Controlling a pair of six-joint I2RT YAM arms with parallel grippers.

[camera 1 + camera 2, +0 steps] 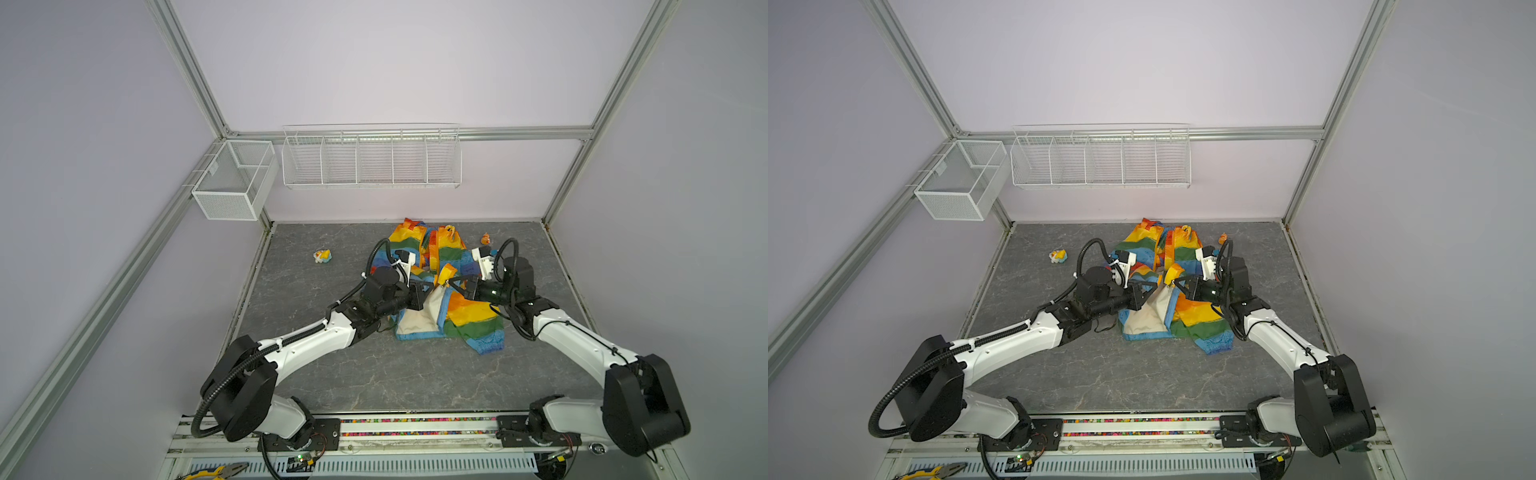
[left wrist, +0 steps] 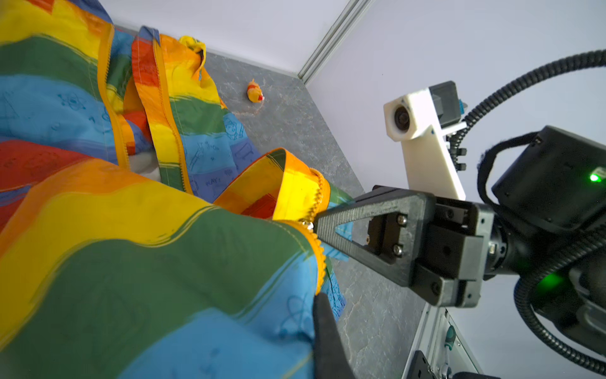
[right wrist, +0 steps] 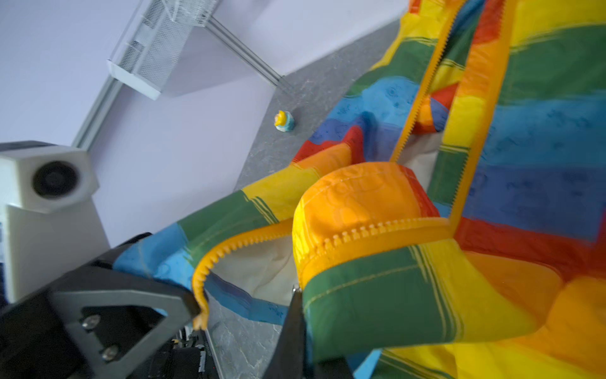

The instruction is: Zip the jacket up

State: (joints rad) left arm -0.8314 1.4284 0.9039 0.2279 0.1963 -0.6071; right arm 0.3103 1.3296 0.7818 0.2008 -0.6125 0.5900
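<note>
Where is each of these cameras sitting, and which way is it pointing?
Both top views: high at the front, looking down on the table and jacket; both arms show.
Left wrist: on the left arm, facing the right gripper; own finger shows.
Right wrist: on the right arm, facing the left gripper; own finger shows.
All share the jacket.

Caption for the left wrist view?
Right gripper pinches the rainbow jacket's orange zipper edge above the grey tabletop.

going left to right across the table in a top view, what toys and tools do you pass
yellow and blue toy → left tool → right tool → orange toy; the jacket spreads beneath both tools, so it has no single place in the order.
</note>
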